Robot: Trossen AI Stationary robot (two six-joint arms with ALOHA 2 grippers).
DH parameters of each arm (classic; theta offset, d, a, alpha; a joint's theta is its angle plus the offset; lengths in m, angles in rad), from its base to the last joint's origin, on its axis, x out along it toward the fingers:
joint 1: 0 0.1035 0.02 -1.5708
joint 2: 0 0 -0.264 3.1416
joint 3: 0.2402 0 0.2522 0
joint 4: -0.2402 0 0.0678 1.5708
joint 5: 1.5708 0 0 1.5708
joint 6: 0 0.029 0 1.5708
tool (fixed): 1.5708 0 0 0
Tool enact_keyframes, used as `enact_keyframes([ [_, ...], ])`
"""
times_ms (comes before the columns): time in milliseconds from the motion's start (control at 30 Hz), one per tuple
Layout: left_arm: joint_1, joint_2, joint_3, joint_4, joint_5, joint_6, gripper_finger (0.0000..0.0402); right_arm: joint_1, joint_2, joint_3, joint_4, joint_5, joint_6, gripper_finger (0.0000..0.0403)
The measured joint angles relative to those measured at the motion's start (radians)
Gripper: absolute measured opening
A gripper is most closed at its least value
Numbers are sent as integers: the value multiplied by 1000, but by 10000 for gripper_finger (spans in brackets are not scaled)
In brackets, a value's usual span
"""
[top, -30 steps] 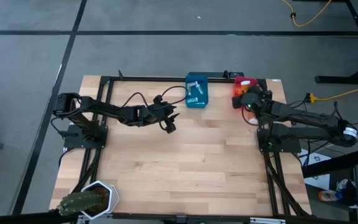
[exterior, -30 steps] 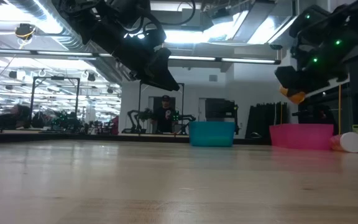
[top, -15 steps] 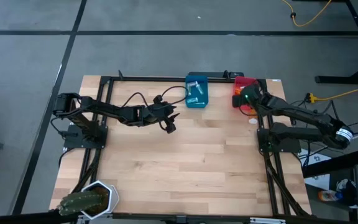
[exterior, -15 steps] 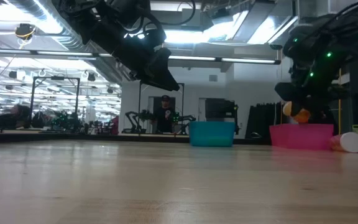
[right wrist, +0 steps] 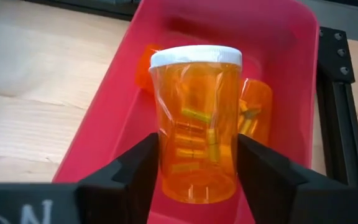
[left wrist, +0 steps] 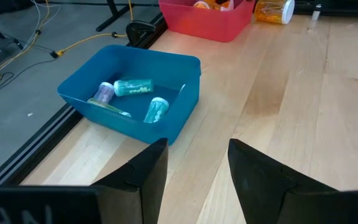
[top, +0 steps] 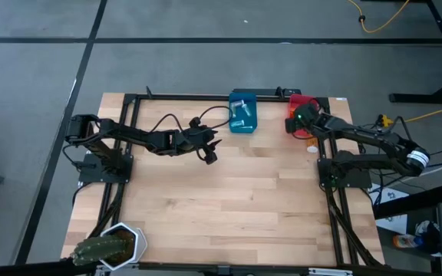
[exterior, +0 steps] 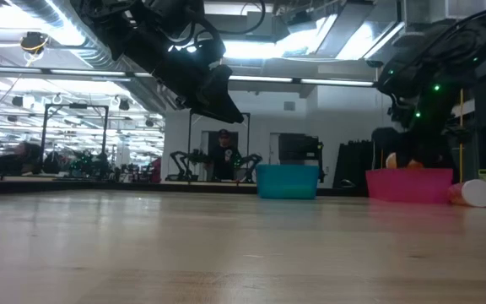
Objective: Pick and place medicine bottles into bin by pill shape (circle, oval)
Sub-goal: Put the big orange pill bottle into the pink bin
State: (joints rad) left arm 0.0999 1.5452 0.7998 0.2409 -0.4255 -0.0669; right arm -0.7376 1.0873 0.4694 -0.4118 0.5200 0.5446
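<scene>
Over the last second the right gripper (right wrist: 197,177) has lowered its orange bottle (right wrist: 196,121) into the red bin's open top, at the table's (top: 229,199) far right corner. Its fingers remain clamped on the bottle's sides, cap pointing away from the wrist, with other orange bottles lying below it. That puts this bottle one release away from sorted. One more orange bottle (left wrist: 273,10) lies on the wood just beside the red bin. Farther along the far edge, the blue bin (left wrist: 132,93) holds teal and purple bottles; the left gripper (left wrist: 194,171) hangs near it, unmoved, fingers apart and empty.
</scene>
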Motion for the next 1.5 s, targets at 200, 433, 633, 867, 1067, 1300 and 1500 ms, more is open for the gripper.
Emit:
enact_keyframes([
  [200,0,0,0,0,0,0,163,0,11,0,0,-1,-3,213],
  [433,0,0,0,0,0,0,163,0,11,0,1,-1,-31,215],
  [633,0,0,0,0,0,0,163,0,11,0,26,2,-66,215],
  [867,0,0,0,0,0,0,163,0,9,0,213,-24,-184,215],
  [1067,0,0,0,0,0,0,163,0,9,0,197,-18,-184,215],
  [1300,0,0,0,0,0,0,163,0,9,0,104,-16,-134,215],
  [1500,0,0,0,0,0,0,163,0,9,0,41,28,-127,215],
])
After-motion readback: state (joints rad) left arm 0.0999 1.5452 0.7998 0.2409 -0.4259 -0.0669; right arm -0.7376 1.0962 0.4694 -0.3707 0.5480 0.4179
